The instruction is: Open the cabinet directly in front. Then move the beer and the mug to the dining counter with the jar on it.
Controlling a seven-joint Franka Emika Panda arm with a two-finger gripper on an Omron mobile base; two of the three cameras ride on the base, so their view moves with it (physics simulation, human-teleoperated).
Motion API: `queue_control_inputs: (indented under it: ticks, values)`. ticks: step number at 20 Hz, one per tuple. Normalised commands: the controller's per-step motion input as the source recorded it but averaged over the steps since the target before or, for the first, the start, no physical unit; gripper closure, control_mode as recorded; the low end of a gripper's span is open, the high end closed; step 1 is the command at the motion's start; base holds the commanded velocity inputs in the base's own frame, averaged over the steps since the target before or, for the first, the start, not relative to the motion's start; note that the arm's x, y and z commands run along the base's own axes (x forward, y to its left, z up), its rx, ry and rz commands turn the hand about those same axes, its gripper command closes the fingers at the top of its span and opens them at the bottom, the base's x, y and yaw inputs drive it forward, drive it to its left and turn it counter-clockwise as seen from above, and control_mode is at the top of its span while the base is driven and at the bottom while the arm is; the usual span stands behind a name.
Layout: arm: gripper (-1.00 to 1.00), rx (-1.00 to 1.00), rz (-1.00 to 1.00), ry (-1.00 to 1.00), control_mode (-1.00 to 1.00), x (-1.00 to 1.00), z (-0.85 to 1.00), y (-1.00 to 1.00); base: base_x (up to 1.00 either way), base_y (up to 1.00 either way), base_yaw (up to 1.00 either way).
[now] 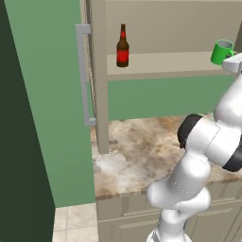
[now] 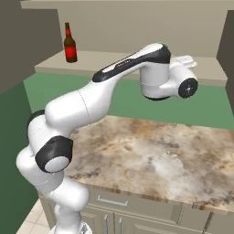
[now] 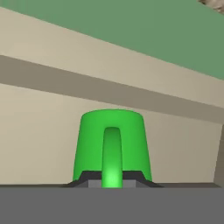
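Observation:
The cabinet (image 1: 160, 64) stands open, its left door (image 1: 56, 94) swung out with the grey bar handle (image 1: 82, 75) facing me. The beer (image 1: 123, 47) (image 2: 69, 44), a slim brown bottle with a red label, stands upright at the left of the shelf. The green mug (image 1: 221, 51) (image 3: 112, 144) sits at the shelf's right end. My gripper (image 1: 231, 59) (image 3: 112, 180) is at the mug, its dark fingertips closed on either side of the loop handle. The hand view is rolled, so the mug looks inverted there. The dining counter and the jar are out of view.
A short marble worktop (image 2: 151, 151) lies under the cabinet, with beige drawer units (image 2: 137, 208) below it. A green wall (image 1: 156, 97) runs behind. The arm (image 2: 91, 105) reaches up over the worktop to the shelf. A dark panel (image 1: 19, 142) borders the left side.

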Motion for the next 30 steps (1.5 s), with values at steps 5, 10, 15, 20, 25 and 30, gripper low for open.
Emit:
queue_control_inputs:
  ticks: [5,10,15,20,25,30]
  values:
    - [1.0,0.0,-0.17,0.02,-1.0,-0.76,0.35,0.82,0.0,0.0,0.0]
    - [1.0,0.0,-0.12,0.19,-1.0,-0.83,0.6,0.45,0.0,0.0,0.0]
    - [1.0,0.0,-0.09,0.26,-1.0,-0.95,0.33,0.02,0.0,0.0,0.0]
    - [1.0,0.0,-0.06,0.21,-1.0,-0.9,-0.02,0.0,0.0,0.0,0.0]
    - [1.0,0.02,0.0,0.16,-1.0,-0.64,-0.2,0.1,0.0,0.0,0.0]
    - [1.0,0.03,0.0,0.14,-1.0,-0.44,-0.35,0.33,0.0,0.0,0.0]
